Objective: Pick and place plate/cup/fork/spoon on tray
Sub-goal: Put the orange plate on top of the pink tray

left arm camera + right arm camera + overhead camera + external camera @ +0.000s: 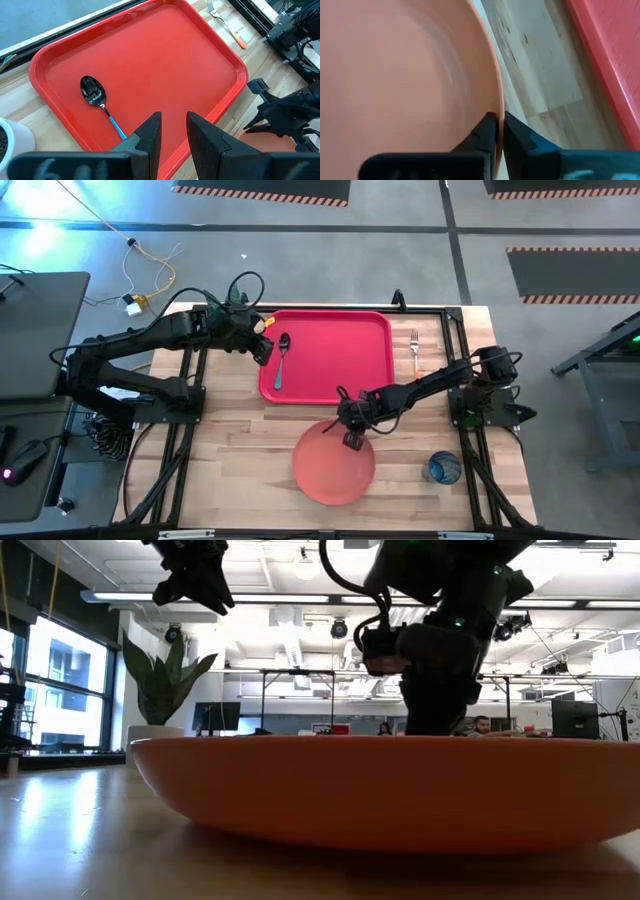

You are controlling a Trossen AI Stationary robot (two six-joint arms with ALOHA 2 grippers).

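The salmon-pink plate (333, 465) lies on the table near the front edge, in front of the red tray (335, 330). My right gripper (352, 438) is shut on the plate's far rim. The teal-handled spoon (281, 360) lies on the tray's left part, and it also shows in the left wrist view (100, 102). My left gripper (172, 135) hovers open and empty above the tray's left edge, beside the spoon's handle. The orange-handled fork (414, 345) lies on the table right of the tray. The blue cup (443, 468) stands at the front right. My right gripper pinches the plate's far rim (496, 102) between its two fingers, one finger (482, 132) inside the plate and one (522, 137) outside. The fingers come from above, slanting from the table's far right. In the low view the plate's underside (380, 840) rests on the table.
The arms' black frame rails (455, 350) run along both sides of the wooden table. The tray's middle and right part is bare. A white object (10, 140) shows at the left wrist view's edge, beside the tray.
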